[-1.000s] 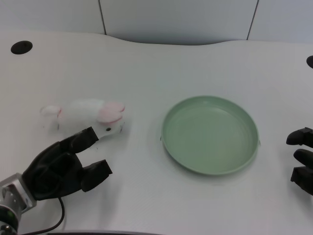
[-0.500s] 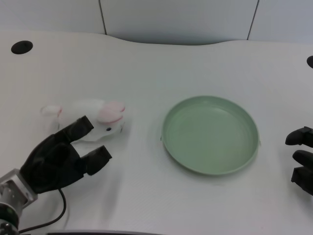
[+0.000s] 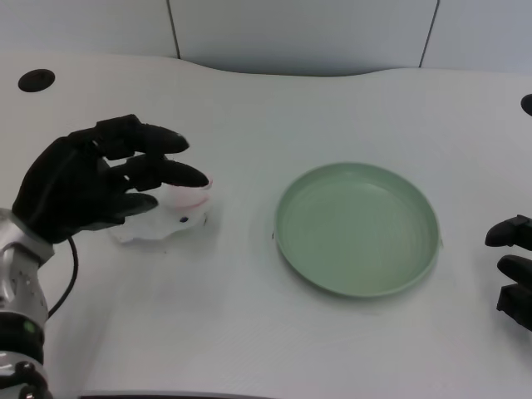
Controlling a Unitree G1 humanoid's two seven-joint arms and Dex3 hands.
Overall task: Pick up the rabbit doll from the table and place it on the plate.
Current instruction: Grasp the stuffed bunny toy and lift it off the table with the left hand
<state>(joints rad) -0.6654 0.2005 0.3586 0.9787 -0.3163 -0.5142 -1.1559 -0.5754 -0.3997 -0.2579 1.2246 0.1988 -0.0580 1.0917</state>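
- The rabbit doll (image 3: 170,218) lies on the white surface (image 3: 249,324), left of the middle, white and fluffy with a patch of pink showing at its upper right and a small dark eye on the side facing the camera.
- Only its lower right part is visible; the rest is covered by the black hand above it.
- The left hand (image 3: 91,179) is over the doll, palm turned down, its fingers (image 3: 170,173) spread apart and reaching toward the right across the toy's top.
- The fingers are apart and nothing is clasped in them; whether their tips touch the plush cannot be told from this angle.
- The silver left forearm (image 3: 18,283) rises from the lower left corner to the hand, with a thin black cable (image 3: 66,278) looping beside the wrist.
- The green plate (image 3: 357,229) sits on the surface to the right of the doll, apart from it with a strip of bare white between them; it is round, shallow, with a raised rim.
- The right hand (image 3: 514,270) shows at the right edge, just beyond the plate's rim, resting low with its black fingers pointing inward.
- A dark round hole (image 3: 36,80) is set in the surface at the far left, and part of another (image 3: 527,104) shows at the far right edge.
- Beyond the curved far edge of the surface stands a pale panelled wall (image 3: 299,33) with thin dark seams.
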